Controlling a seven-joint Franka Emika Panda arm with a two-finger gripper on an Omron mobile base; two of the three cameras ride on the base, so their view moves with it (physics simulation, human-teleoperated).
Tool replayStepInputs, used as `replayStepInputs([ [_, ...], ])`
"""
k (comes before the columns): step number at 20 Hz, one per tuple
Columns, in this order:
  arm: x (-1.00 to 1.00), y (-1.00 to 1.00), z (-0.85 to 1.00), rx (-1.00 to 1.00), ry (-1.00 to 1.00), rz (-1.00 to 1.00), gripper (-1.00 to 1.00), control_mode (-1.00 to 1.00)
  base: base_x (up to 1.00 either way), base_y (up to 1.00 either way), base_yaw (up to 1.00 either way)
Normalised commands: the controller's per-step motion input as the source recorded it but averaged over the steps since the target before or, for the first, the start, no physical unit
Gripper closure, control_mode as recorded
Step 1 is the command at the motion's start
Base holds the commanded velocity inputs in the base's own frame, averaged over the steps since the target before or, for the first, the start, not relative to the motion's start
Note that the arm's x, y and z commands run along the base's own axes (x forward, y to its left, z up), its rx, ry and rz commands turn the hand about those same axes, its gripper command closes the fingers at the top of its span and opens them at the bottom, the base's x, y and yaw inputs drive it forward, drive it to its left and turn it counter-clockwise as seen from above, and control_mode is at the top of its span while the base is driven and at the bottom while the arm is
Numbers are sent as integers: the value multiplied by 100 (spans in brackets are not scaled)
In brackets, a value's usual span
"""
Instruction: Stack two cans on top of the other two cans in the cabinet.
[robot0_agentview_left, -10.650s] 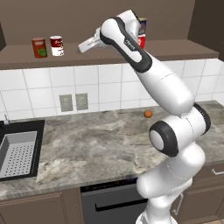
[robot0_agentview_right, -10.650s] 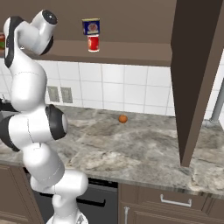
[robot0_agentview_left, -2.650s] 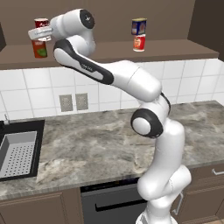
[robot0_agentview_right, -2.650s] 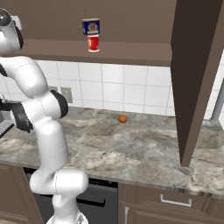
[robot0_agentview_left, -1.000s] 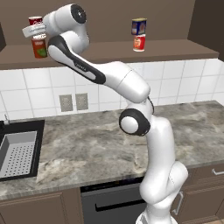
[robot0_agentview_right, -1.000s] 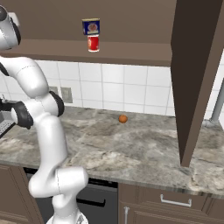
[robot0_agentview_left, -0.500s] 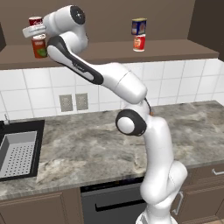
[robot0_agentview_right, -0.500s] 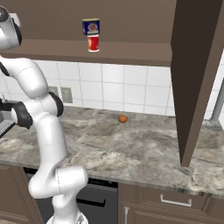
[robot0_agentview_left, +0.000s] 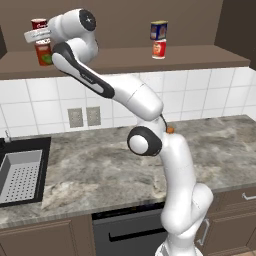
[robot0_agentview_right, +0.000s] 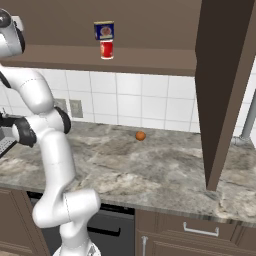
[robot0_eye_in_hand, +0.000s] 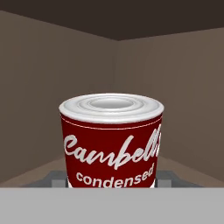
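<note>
At the left end of the cabinet's open ledge (robot0_agentview_left: 125, 57), my gripper (robot0_agentview_left: 36, 35) is shut on the red-topped, white-bottomed can (robot0_agentview_left: 39, 24). I hold it directly over the dull orange-red can with the green patch (robot0_agentview_left: 44, 53); whether they touch I cannot tell. The hand view has this can (robot0_eye_in_hand: 111, 140) upright between my grey fingertips (robot0_eye_in_hand: 57, 178), with the gripper (robot0_eye_in_hand: 111, 180) around its middle. Further right, the dark blue can (robot0_agentview_left: 159, 30) (robot0_agentview_right: 104, 30) stands stacked on the bright red can (robot0_agentview_left: 159, 49) (robot0_agentview_right: 106, 49).
A small orange fruit (robot0_agentview_left: 170, 129) (robot0_agentview_right: 140, 135) lies on the marble counter near the tiled wall. A sink (robot0_agentview_left: 20, 175) is set in the counter at the left. A tall dark cabinet side panel (robot0_agentview_right: 225, 90) hangs down at the right.
The red-topped can, once standing beside the dull can, is now in my gripper above it. The arm swung left from the blue can's stack. Over the last second the arm moved slightly.
</note>
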Motion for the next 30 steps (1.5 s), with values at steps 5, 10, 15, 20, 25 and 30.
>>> replayStepInputs([
  [5,6,5,0,0,0,0,100,-100,0,0,0],
  [10,0,0,0,-2,0,-1,100,-100,0,0,0],
  [15,0,1,-1,-2,0,-3,100,-100,0,0,0],
  [20,2,4,-5,0,0,-3,100,-100,0,0,0],
  [25,6,0,-4,0,0,0,100,-100,0,0,0],
  [30,7,0,-4,0,0,0,100,-100,0,0,0],
])
